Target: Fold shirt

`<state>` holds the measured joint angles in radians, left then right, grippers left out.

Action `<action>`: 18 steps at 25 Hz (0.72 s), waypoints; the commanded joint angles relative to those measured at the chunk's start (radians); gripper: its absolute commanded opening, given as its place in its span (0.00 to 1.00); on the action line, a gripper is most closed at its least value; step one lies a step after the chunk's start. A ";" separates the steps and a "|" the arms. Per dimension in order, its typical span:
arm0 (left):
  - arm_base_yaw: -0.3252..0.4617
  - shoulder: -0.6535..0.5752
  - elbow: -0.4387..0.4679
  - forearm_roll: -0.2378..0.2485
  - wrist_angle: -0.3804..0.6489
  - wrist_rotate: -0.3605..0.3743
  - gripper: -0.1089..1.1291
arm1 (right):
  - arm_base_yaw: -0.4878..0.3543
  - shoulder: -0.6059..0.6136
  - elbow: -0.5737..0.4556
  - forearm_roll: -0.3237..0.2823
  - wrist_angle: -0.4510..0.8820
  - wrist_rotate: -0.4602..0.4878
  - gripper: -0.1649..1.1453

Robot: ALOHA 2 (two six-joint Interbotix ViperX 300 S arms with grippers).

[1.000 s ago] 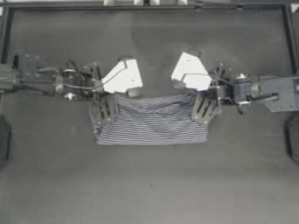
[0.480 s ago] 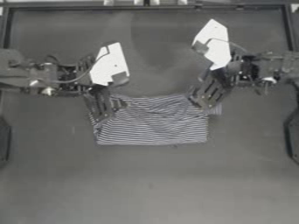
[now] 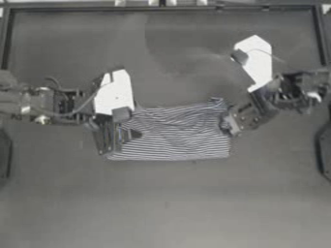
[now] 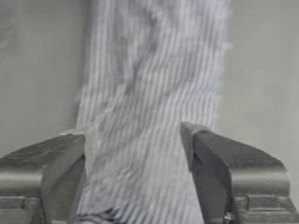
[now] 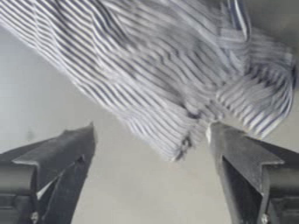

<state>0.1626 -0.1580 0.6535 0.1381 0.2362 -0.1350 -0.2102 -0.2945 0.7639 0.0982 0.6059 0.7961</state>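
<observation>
The shirt (image 3: 171, 135) lies folded into a flat striped rectangle at the middle of the table. My left gripper (image 3: 111, 137) is open at the shirt's left edge. In the left wrist view its jaws (image 4: 137, 144) straddle the striped cloth (image 4: 152, 87) without pinching it. At the shirt's right edge, near the far corner, my right gripper (image 3: 242, 118) is also open. In the right wrist view a rumpled corner of the shirt (image 5: 152, 65) reaches down between its jaws (image 5: 152, 140), loose and not held.
Bare dark table (image 3: 161, 203) spreads in front of the shirt and behind it. A raised frame (image 3: 161, 7) runs along the far edge and down both sides.
Both grippers have let go of the shirt's far corners and opened. The right arm has drawn back to the right and the left gripper has moved down the left edge. The shirt lies flatter.
</observation>
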 commanded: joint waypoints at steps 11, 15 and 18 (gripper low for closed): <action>0.018 0.003 -0.008 0.003 -0.124 0.066 0.82 | 0.218 -0.023 0.081 -0.618 0.005 0.920 0.88; 0.020 0.029 -0.009 0.003 -0.141 0.077 0.82 | 0.238 -0.018 0.117 -0.683 -0.040 1.072 0.88; 0.021 0.046 -0.009 0.003 -0.155 0.081 0.82 | 0.239 -0.008 0.138 -0.699 -0.091 1.126 0.88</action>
<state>0.1810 -0.0982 0.6535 0.1396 0.0951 -0.0552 0.0276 -0.2961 0.9050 -0.5890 0.5338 1.9159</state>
